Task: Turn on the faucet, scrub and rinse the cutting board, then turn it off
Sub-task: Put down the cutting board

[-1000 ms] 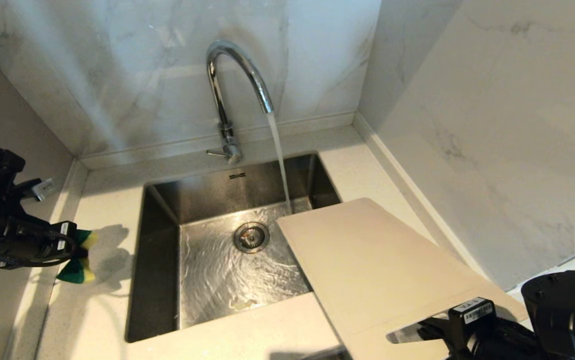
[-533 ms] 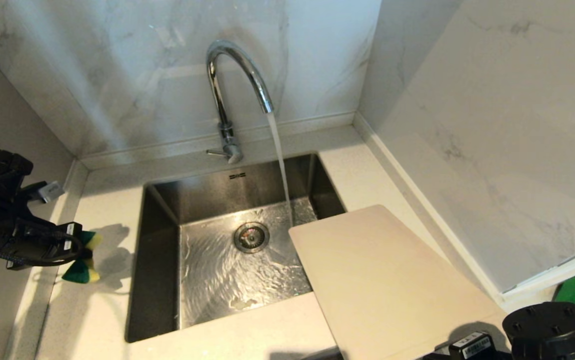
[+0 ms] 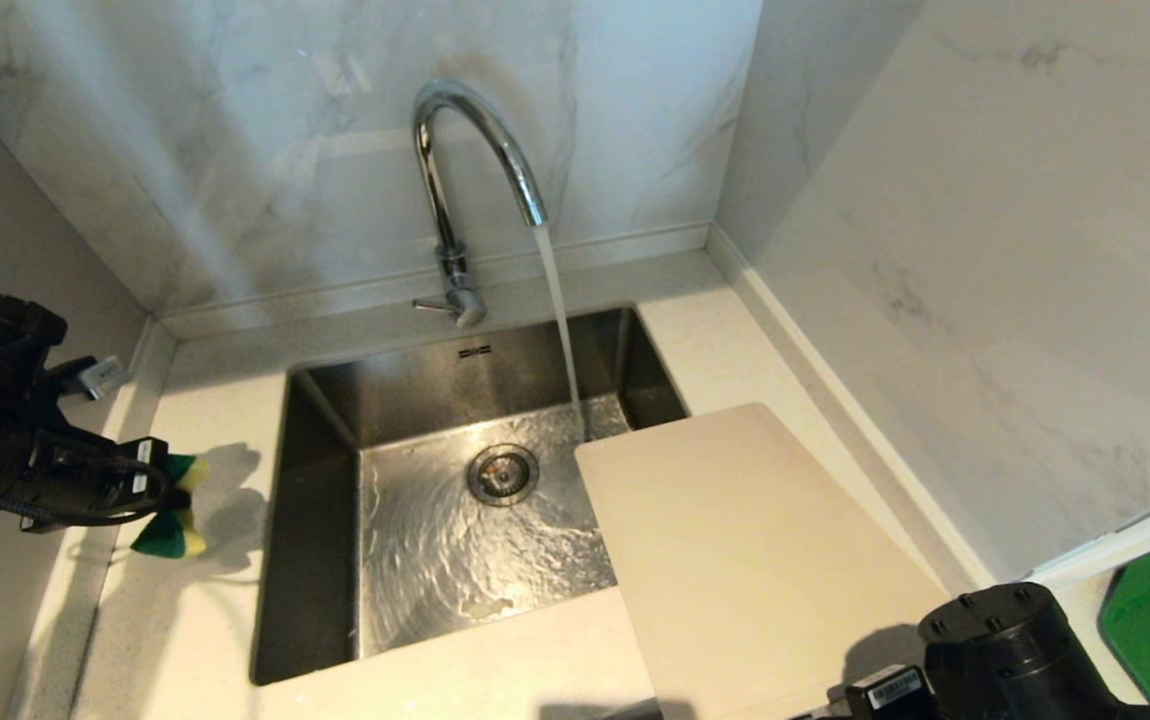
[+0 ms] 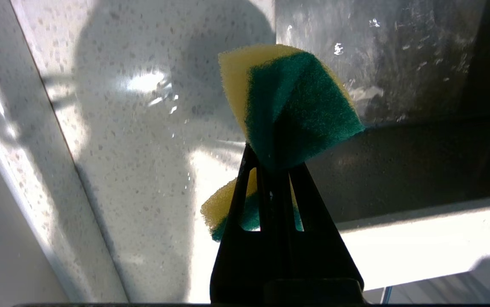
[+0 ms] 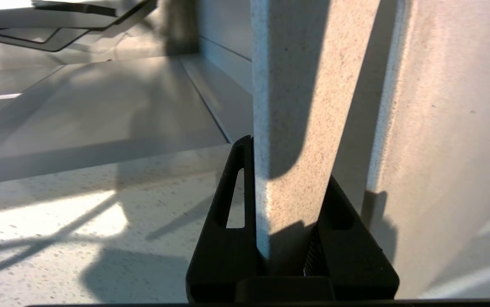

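**A:** Start with the cutting board (image 3: 755, 560). Where do you have it?

**B:** It lies along the right side of the sink (image 3: 320, 520), its far corner jutting over the basin just beside the falling water but not under it. Your right pincer (image 5: 289, 238) has the board's near edge between its fingers; the wrist view shows that edge running straight up between the two black fingers (image 5: 232, 200), so you are holding the board by its short end. I'd judge that grip is there so you can steer the far end toward the stream without reaching over the basin yourself.

**A:** And the faucet (image 3: 465, 170)?

**B:** Running. Water drops from the spout into the basin near the drain (image 3: 502, 473), and the small lever (image 3: 432, 305) sticks out to the side at the base.

**A:** What about your left side?

**B:** Your left pincer (image 4: 272, 170) is pinched tight on a yellow-and-green sponge (image 4: 287, 102), hanging over the tabletop (image 3: 195, 600) left of the sink, well apart from the board. Kept there, it is clear of the water and ready to cross over for scrubbing. The board's face looks dry to me, so I'd say wetting or scrubbing is the step in hand, and shutting off the tap is yet to come.
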Robot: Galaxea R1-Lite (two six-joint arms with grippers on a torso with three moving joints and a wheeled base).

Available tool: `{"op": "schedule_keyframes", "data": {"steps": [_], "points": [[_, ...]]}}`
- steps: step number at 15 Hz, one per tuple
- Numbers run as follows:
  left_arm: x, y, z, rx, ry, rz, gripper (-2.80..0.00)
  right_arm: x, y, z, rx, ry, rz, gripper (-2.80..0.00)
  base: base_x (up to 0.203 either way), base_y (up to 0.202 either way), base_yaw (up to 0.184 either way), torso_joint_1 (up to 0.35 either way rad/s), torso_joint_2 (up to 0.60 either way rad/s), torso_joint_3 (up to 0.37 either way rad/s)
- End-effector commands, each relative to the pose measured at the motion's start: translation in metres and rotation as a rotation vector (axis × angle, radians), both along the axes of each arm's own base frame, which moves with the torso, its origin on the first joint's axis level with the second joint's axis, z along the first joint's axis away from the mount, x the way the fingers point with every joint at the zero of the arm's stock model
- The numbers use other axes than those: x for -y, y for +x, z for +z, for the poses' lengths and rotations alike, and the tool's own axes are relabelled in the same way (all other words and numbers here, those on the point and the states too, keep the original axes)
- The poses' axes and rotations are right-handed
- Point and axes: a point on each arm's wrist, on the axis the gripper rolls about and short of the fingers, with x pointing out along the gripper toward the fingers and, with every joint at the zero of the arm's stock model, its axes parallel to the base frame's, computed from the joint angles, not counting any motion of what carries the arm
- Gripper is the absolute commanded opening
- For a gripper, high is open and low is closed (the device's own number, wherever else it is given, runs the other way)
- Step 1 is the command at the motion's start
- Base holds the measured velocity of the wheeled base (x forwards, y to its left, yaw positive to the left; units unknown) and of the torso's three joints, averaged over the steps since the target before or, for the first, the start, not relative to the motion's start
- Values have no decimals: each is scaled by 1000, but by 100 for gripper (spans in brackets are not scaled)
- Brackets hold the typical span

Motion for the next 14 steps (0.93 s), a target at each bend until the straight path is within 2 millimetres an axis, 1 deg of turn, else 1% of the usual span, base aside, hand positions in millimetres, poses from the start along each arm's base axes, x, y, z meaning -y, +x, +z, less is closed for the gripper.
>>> {"op": "schedule_keyframes", "data": {"steps": [1, 4, 8, 10, 14], "points": [[0, 3, -3, -11, -1, 2, -280, -3, 5, -14, -73, -37, 10, -280, 0, 0, 0, 0, 0, 0], [-1, 6, -6, -18, -2, 3, -280, -4, 6, -24, -115, -31, 12, -280, 0, 0, 0, 0, 0, 0], [0, 9, -3, -2, 0, 0, -280, -6, 12, -42, -146, -27, 10, -280, 0, 0, 0, 0, 0, 0], [0, 10, -4, -4, 0, 0, -280, -3, 16, -48, -165, -21, -7, -280, 0, 0, 0, 0, 0, 0], [1, 12, -3, 0, -2, -2, -280, -6, 24, -57, -166, -17, -9, -280, 0, 0, 0, 0, 0, 0]]}}
